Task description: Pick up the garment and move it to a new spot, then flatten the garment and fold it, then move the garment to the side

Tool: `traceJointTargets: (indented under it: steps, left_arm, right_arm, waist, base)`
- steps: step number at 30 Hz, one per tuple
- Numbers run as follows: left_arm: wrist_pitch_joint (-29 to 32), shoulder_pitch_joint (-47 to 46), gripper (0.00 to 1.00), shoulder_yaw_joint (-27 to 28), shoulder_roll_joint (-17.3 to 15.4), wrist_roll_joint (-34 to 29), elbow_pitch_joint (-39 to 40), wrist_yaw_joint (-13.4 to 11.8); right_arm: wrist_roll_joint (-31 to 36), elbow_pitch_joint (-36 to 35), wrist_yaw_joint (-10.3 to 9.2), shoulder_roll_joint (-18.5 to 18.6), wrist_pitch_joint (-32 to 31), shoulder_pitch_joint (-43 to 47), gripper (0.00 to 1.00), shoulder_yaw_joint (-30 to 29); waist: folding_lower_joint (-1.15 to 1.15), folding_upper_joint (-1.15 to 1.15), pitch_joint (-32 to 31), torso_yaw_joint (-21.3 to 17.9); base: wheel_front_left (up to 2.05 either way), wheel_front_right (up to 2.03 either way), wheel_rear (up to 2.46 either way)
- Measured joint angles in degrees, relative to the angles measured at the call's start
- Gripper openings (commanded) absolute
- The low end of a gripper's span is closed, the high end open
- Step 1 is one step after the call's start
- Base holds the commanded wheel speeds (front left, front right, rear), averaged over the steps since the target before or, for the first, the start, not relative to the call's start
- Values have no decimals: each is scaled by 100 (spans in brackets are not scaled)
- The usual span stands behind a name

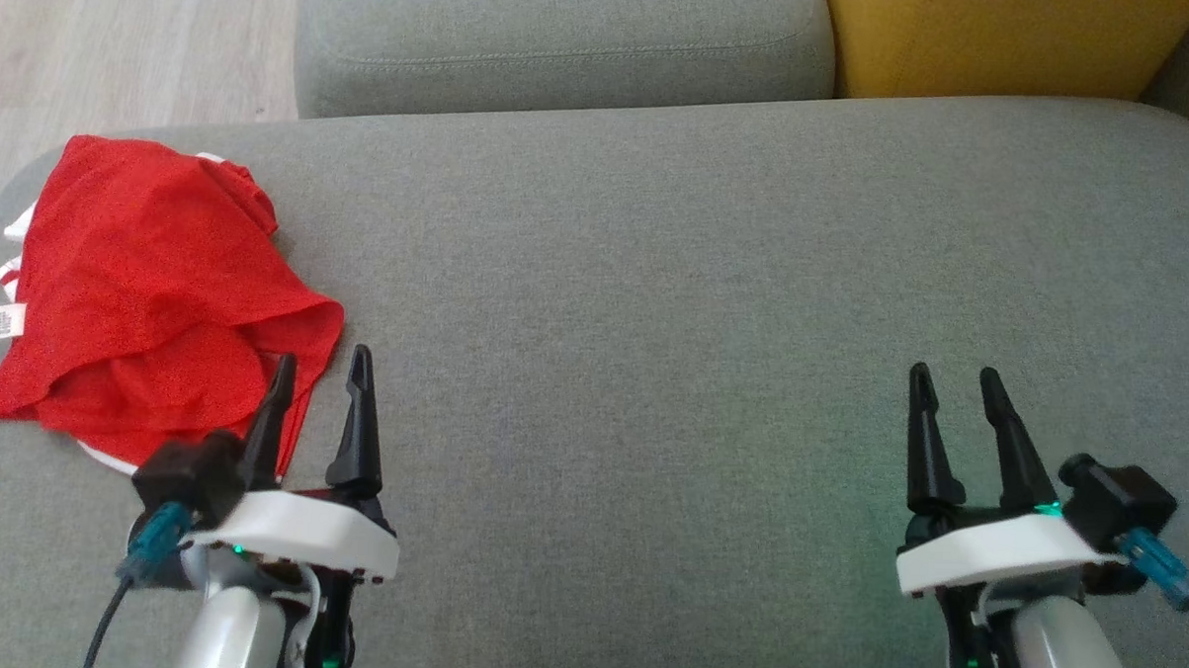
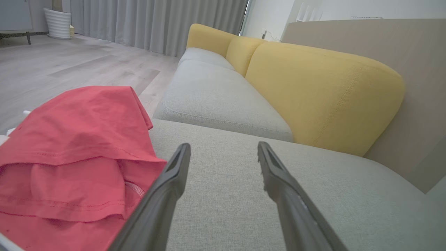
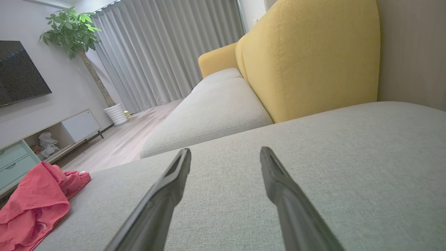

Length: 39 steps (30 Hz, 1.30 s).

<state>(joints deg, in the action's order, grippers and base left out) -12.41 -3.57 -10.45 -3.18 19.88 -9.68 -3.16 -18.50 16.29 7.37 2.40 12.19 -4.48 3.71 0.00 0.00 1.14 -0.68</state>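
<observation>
Shirt [image 1: 161, 289] lay crumpled just left of left gripper [image 1: 322, 354], jaws spread, likely readied to grab; right gripper [image 1: 953, 370] jaws spread, empty.

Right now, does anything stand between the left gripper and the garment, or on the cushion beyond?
Nothing visible does. The open left gripper sits beside the red garment, and the grey cushion to its right carries nothing else.
</observation>
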Motion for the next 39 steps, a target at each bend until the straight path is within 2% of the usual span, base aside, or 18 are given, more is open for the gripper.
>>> traceJointTargets:
  steps: [9, 18, 22, 25, 39]
  left_arm:
    - [-136, 2, 100, 13, 35, -387, -207, 172]
    - [-188, 2, 100, -167, 40, -416, -478, 158]
    - [-188, 0, 100, -186, 40, -407, -547, 159]
    - [-188, -1, 100, -201, 41, -407, -564, 158]
    - [-188, -1, 100, -224, 40, -399, -582, 114]
  right_arm:
    - [174, 322, 1, 3, 148, -191, 100, 230]
    - [207, 714, 1, 11, 202, -270, 100, 346]
    - [490, 748, 1, 12, 202, -367, 100, 334]
    - [949, 743, 1, 13, 202, -371, 100, 309]
    - [944, 733, 1, 14, 202, -369, 100, 270]
  waist:
    - [0, 0, -22, 4]
    - [0, 0, -24, -11]
    - [0, 0, -21, -4]
    - [0, 0, -28, 0]
    - [0, 0, -63, 33]
  base:
    - [0, 0, 0]
    - [0, 0, 0]
    - [0, 0, 0]
    - [0, 0, 0]
    - [0, 0, 0]
